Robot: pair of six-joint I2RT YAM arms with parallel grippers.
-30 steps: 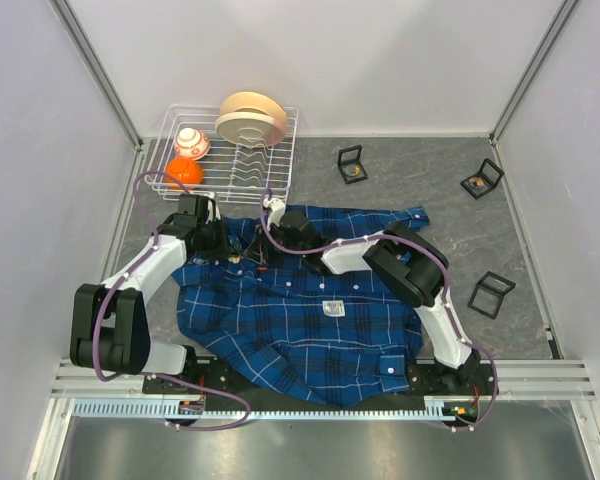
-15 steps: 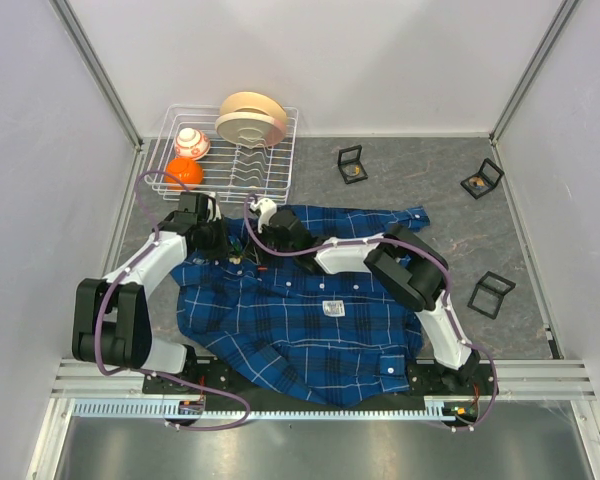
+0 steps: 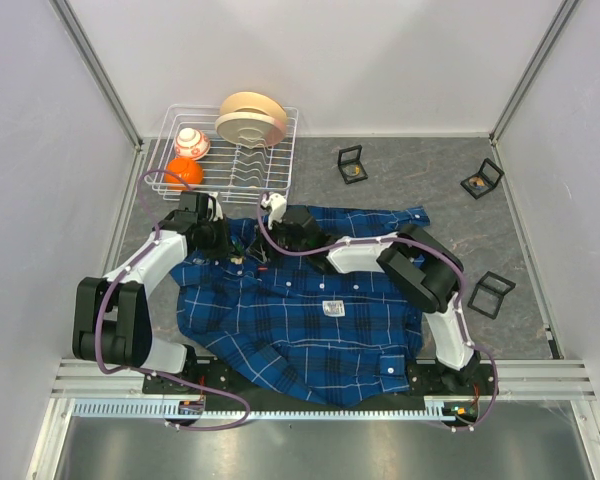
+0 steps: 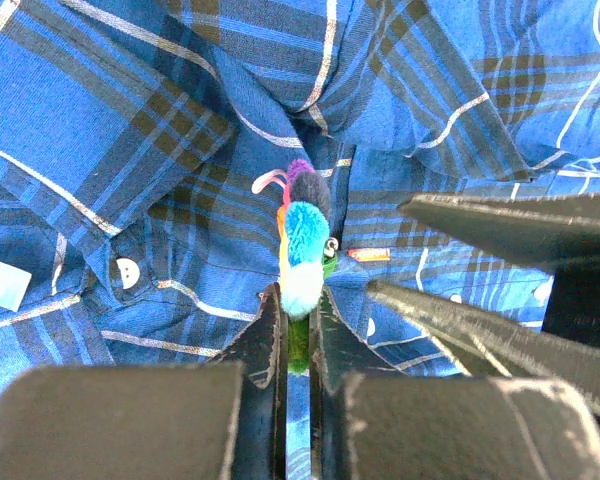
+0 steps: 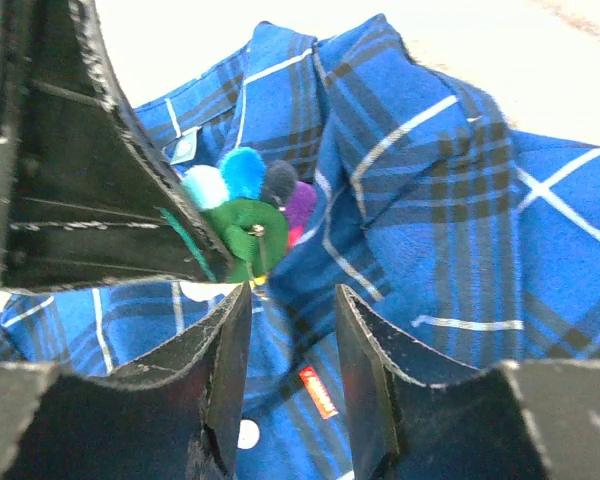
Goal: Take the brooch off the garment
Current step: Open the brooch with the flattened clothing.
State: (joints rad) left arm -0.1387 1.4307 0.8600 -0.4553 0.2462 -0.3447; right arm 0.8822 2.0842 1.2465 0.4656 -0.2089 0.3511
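top external: the shirt (image 3: 300,320) lies spread on the table (image 3: 420,180), both arms reaching to its far edge. the left gripper (image 4: 295,295) is closed, pinching the fuzzy brooch (image 4: 303,240) on the shirt front; the right gripper (image 5: 292,300) stands apart beside it, holding nothing.

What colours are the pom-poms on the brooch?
Pale blue, turquoise, dark grey and purple pom-poms; right wrist view shows them best.

Garment (image 3: 300,310) spread on table (image 3: 400,170), brooch (image 4: 305,235) on its far-left part, rack (image 3: 225,165) behind it.
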